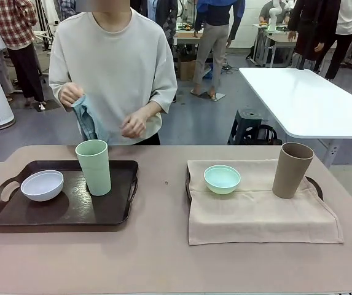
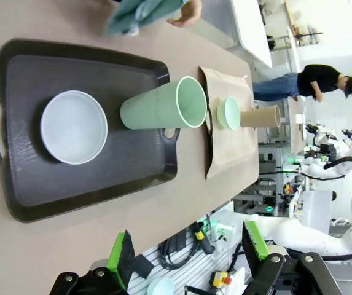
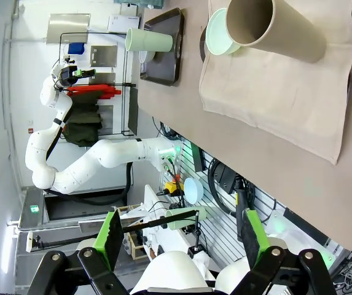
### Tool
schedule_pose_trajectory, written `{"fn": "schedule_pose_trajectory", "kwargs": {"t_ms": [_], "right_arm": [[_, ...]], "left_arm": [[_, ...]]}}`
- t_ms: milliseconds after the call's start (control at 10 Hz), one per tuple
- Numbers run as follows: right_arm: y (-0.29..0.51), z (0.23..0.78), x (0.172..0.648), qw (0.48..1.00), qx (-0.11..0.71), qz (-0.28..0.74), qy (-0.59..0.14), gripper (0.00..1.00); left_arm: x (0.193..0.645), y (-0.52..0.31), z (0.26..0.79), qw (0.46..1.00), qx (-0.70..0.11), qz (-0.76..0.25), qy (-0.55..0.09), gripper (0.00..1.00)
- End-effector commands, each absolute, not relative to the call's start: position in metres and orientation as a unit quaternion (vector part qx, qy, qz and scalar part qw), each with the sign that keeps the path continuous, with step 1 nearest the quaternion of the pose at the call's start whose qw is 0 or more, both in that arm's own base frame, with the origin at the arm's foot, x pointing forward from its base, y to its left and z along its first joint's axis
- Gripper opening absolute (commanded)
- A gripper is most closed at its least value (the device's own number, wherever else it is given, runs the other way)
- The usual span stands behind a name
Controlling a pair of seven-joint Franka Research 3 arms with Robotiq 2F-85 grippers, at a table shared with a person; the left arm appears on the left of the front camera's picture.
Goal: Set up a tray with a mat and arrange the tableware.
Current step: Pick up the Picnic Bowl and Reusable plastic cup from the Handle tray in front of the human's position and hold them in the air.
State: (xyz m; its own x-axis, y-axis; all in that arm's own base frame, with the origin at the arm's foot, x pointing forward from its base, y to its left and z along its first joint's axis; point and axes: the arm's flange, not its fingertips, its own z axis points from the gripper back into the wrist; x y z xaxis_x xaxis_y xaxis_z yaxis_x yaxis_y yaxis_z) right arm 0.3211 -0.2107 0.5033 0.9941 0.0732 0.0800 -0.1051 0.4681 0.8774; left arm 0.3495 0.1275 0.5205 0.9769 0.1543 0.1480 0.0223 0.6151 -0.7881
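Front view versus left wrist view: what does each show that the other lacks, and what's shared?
Front view: the person's pale sweatshirt torso and arms. Left wrist view: the left gripper, green pads apart, held past the tan table's near edge. Both: the dark brown handled tray holding the small white round bowl and tall pale green cup, the beige cloth mat carrying the mint green bowl and tall brown cup, and the blue-grey cloth in the person's hand.
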Motion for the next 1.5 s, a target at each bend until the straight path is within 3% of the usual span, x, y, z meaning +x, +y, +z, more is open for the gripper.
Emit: {"fn": "schedule_pose_trajectory", "kwargs": {"t_ms": [0, 300, 400, 900, 1200, 1400], "right_arm": [[-0.211, 0.503, 0.321, 0.856, 0.514, 0.051, -0.016, 1.0], [-0.211, 0.503, 0.321, 0.857, 0.513, 0.052, -0.016, 1.0], [-0.193, 0.522, 0.331, 0.875, 0.469, 0.099, -0.07, 1.0], [-0.007, 0.592, 0.425, 0.912, 0.296, 0.249, -0.138, 1.0], [0.105, 0.551, 0.468, 0.879, 0.249, 0.365, -0.179, 1.0], [0.161, 0.517, 0.471, 0.839, 0.267, 0.446, -0.159, 1.0]], "left_arm": [[0.346, 0.126, 0.519, 0.89, -0.441, 0.036, -0.108, 0.93], [0.349, 0.128, 0.521, 0.893, -0.437, 0.037, -0.101, 0.93], [0.364, 0.134, 0.531, 0.901, -0.396, 0.117, -0.134, 0.93], [0.378, 0.116, 0.591, 0.958, -0.253, 0.068, -0.115, 0.93], [0.381, 0.077, 0.633, 0.975, -0.186, 0.078, -0.093, 0.93], [0.393, 0.06, 0.656, 0.984, -0.13, 0.093, -0.08, 0.93]]}}
